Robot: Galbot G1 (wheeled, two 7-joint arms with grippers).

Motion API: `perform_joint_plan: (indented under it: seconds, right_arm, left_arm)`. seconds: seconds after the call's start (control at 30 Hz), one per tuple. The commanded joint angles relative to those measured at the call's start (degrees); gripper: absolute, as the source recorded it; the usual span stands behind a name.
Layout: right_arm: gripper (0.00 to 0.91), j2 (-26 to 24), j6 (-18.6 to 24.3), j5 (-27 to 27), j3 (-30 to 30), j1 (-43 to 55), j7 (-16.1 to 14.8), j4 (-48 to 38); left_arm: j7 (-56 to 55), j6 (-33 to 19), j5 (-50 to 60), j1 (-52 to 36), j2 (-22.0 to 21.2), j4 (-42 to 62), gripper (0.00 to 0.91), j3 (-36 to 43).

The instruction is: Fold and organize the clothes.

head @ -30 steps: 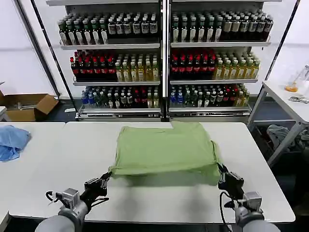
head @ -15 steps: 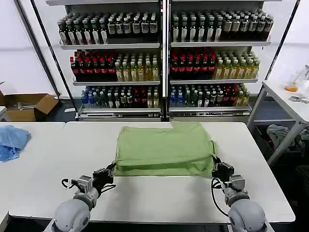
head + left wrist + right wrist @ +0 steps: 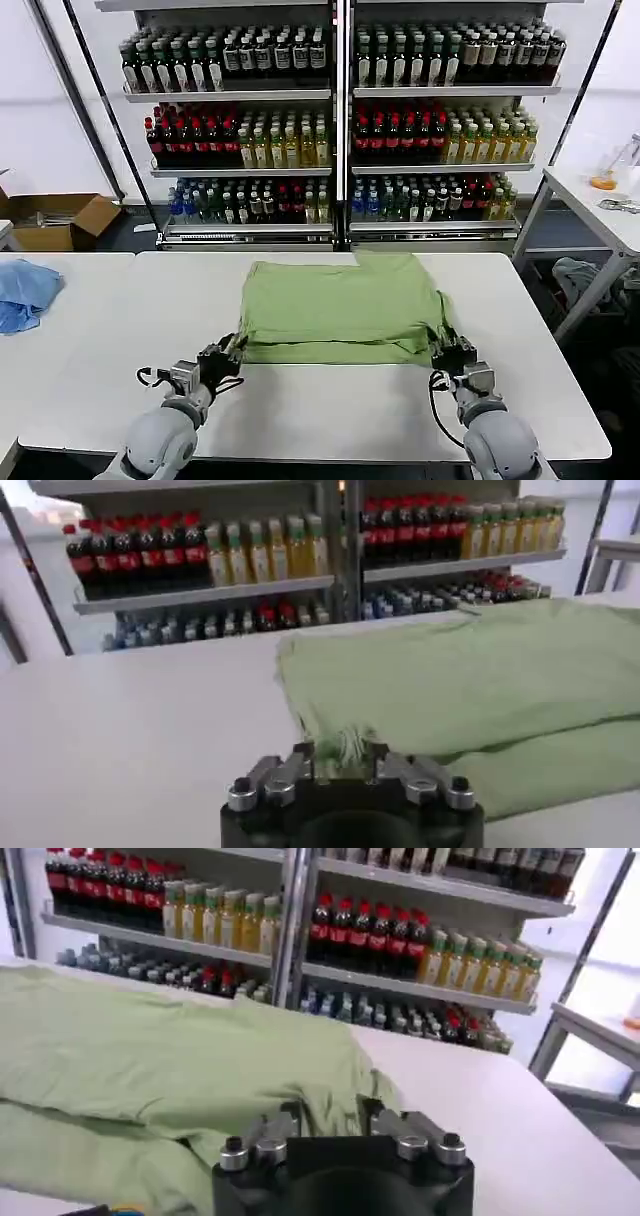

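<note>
Two grippers: both of mine are low over the white table (image 3: 330,410), each at one near corner of the folded shirt.
Left gripper (image 3: 228,352): at the shirt's near left corner; in my left wrist view the two fingers (image 3: 295,765) are pinched close on a bunched tuft of green fabric.
Right gripper (image 3: 447,352): at the shirt's near right corner; in my right wrist view the fingers (image 3: 283,1123) sit narrowly apart with the cloth's edge caught between them.
Shirt (image 3: 340,308): light sage green, folded into a rough rectangle of layers, lying flat on the middle of the table, its far edge close to the table's far edge, its near edge well back from the table's near edge.
Shirt layers: in both wrist views an upper fold lies over a lower one, with the lower layer showing along the near side.
Blue cloth (image 3: 24,292): crumpled on a second white table at my left, well apart from the shirt.
Shelves (image 3: 340,120): beyond the table's far edge, rows of bottles on several levels.
Cardboard box (image 3: 55,220): open, on the floor at far left.
</note>
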Motion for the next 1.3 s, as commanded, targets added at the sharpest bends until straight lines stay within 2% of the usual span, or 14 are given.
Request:
perform_joint_plan:
  seconds: [0.03, 0.17, 0.2, 0.23, 0.27, 0.3, 0.33, 0.37, 0.53, 0.9, 1.3]
  right_arm:
    - [0.907, 0.3, -1.2, -0.5, 3.1, -5.5, 0.3, 3.1]
    - [0.907, 1.3, -1.7, -0.1, 3.9, -7.0, 0.7, 1.5]
    - [0.907, 1.5, -1.7, 0.1, 3.9, -6.5, 1.0, 1.0]
    - [0.907, 1.6, -1.9, 0.5, 3.8, -6.0, 1.1, 0.4]
    - [0.625, 1.6, -3.0, 2.0, 3.4, -5.0, 1.4, -0.2]
    - [0.363, 1.6, -3.5, 2.9, 3.2, -4.0, 1.7, -1.2]
    - [0.091, 1.5, -4.0, 3.6, 2.9, -3.3, 1.7, -1.9]
    - [0.000, 1.4, -4.1, 4.1, 2.7, -2.8, 1.6, -2.2]
    - [0.000, 1.3, -4.4, 8.6, 1.8, -1.3, 1.5, -4.3]
    - [0.000, 0.2, -3.2, 9.9, 1.9, -2.5, 0.7, -3.0]
    - [0.000, -1.8, -2.3, 6.9, 4.4, -15.3, 0.5, 10.3]
  left_arm:
    - [-0.3, -0.1, 0.6, 3.5, -0.7, -0.1, 0.907, -1.0]
    - [-0.5, 0.2, 0.3, 2.7, -1.1, 1.0, 0.897, -0.6]
    - [-0.4, 0.2, 0.2, 2.4, -1.1, 1.3, 0.363, -0.5]
    - [-0.4, 0.2, 0.0, 2.1, -1.0, 1.4, 0.232, -0.4]
    - [-0.4, 0.2, -0.1, 1.8, -1.0, 1.6, 0.081, -0.3]
    - [-0.4, 0.1, -0.2, 1.6, -1.0, 1.7, 0.050, -0.3]
    - [-0.4, 0.0, -0.3, 1.3, -1.0, 1.8, 0.030, -0.2]
    - [-0.4, -0.1, -0.4, 1.1, -1.0, 1.8, 0.020, -0.1]
    - [-0.2, -0.5, -1.0, 0.7, -1.0, 2.1, 0.020, 0.3]
    - [1.1, -1.2, -5.7, 2.1, 0.1, 0.4, 0.020, -0.4]
    - [1.2, -1.3, -7.7, 16.9, 1.6, -13.0, 0.020, -5.4]
